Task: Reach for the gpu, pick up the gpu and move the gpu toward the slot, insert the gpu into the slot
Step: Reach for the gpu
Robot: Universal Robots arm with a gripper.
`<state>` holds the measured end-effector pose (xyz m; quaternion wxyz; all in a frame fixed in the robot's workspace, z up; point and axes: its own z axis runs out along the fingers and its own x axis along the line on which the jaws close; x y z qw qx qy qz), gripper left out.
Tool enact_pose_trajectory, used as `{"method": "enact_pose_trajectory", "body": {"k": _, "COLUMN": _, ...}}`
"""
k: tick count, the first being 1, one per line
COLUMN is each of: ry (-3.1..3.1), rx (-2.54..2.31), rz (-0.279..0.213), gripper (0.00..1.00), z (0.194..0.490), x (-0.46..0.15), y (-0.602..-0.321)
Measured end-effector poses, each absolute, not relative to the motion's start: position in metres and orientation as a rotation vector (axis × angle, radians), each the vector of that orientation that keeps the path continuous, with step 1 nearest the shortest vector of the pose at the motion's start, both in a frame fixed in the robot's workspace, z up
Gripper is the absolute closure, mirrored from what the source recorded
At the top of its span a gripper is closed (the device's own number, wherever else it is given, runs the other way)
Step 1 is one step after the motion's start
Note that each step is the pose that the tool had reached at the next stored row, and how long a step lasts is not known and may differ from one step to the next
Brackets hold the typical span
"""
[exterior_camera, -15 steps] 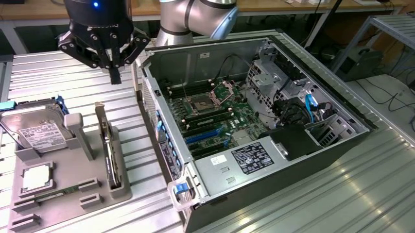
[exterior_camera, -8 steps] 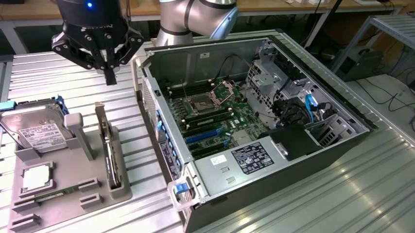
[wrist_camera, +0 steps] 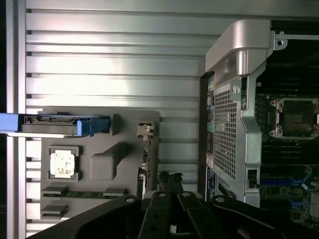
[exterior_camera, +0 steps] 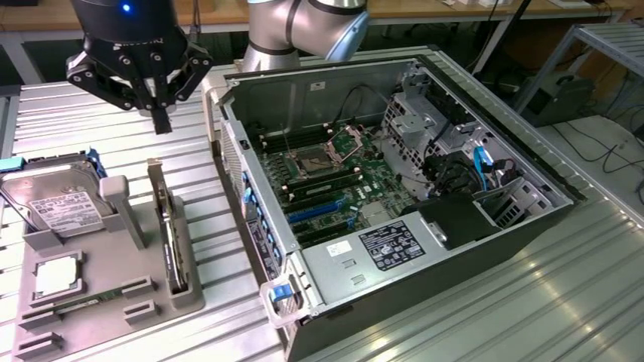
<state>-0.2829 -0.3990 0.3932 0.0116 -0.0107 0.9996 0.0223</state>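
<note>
Grey holder [exterior_camera: 101,268] on the desk [exterior_camera: 503,309] keeps the gpu [exterior_camera: 169,226] upright on edge, the clenched, empty pincer [exterior_camera: 161,124] hovering above it: apparently the reaching step, nothing grasped yet.

Hard drive sticker [exterior_camera: 62,213]: white with dark print, none of it legible.
Power supply sticker [exterior_camera: 393,247]: dark with pale lines of print and marks, unreadable.
Readable words or numbers: none.
</note>
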Motion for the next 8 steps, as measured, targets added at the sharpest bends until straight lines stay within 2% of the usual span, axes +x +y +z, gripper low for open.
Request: {"method": "enact_pose_trajectory", "body": {"k": 8, "ry": 3.117, "rx": -0.057, "rz": 0.07, "gripper": 0.89, "z": 0.3932, "x": -0.2936, "y": -0.3989}}
